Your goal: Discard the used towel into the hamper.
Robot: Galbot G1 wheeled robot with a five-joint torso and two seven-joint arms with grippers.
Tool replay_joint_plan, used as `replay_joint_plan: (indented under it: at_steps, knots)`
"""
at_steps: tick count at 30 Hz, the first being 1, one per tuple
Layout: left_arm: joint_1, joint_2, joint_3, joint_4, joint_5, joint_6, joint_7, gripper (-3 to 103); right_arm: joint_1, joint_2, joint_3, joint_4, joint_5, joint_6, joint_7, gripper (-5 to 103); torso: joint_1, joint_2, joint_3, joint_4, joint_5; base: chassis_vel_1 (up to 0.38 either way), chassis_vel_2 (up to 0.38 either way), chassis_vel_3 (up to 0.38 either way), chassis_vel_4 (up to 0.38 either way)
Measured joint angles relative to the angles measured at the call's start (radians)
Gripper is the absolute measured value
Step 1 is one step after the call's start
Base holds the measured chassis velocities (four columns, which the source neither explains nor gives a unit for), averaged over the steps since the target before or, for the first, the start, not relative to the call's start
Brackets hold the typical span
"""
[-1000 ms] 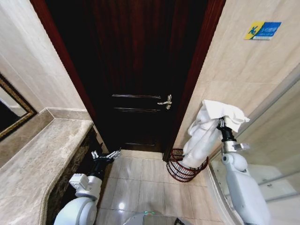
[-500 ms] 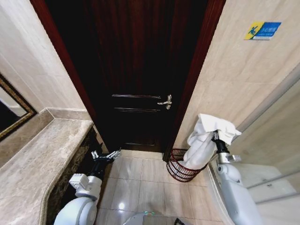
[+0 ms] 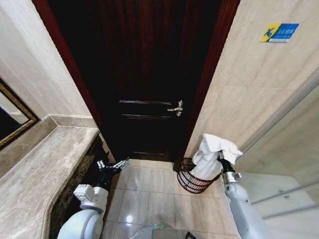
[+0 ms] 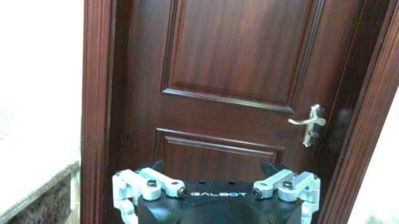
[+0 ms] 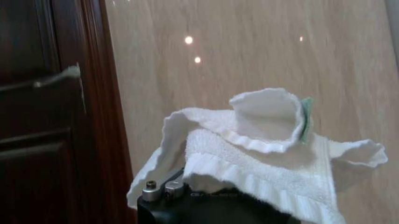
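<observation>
A white towel (image 3: 209, 157) hangs over my right gripper (image 3: 220, 153), which is shut on it beside the right wall. The towel's lower end reaches down into the hamper (image 3: 188, 183), a small round dark red openwork basket on the floor by the door frame. In the right wrist view the towel (image 5: 262, 140) is bunched over the gripper and hides its fingers. My left gripper (image 3: 112, 165) is parked low beside the counter, open and holding nothing; it faces the door in the left wrist view (image 4: 215, 189).
A dark wooden door (image 3: 144, 74) with a silver handle (image 3: 176, 107) closes off the far end. A marble counter (image 3: 45, 174) runs along the left. Beige tiled wall (image 3: 249, 89) stands on the right. Pale floor tiles (image 3: 149, 199) lie between the arms.
My right arm has come down with the towel, from about handle height to just above the hamper, and the towel's end now sits lower in the basket. The left arm has not moved.
</observation>
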State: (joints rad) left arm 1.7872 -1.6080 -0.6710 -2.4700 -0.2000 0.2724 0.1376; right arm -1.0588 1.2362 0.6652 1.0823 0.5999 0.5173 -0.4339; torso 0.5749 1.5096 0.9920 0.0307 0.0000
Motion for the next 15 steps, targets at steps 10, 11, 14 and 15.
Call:
replay_joint_plan:
  at_steps: [10,11,14,15]
  knots:
    - [0.0,0.0,0.0,0.0,0.0,0.0,0.0,100,0.06,0.007,-0.043,-0.185,-0.01,0.03,-0.059,8,0.0,0.0,0.0,0.0,0.0,0.0,0.0,0.0,0.0]
    - [0.0,0.0,0.0,0.0,0.0,0.0,0.0,100,0.066,0.009,-0.044,-0.199,-0.015,0.035,-0.059,8,0.0,0.0,0.0,0.0,-0.0003,0.0,0.0,0.0,0.0]
    - [0.0,0.0,0.0,0.0,0.0,0.0,0.0,100,0.079,0.017,-0.048,-0.237,-0.028,0.042,-0.059,8,0.0,0.0,0.0,0.0001,0.0001,0.0,0.0,0.0,0.0]
    - [0.0,0.0,0.0,0.0,0.0,0.0,0.0,100,0.083,0.021,-0.048,-0.25,-0.034,0.045,-0.059,8,0.0,0.0,0.0,0.0,0.0001,0.0,0.0,0.0,0.0]
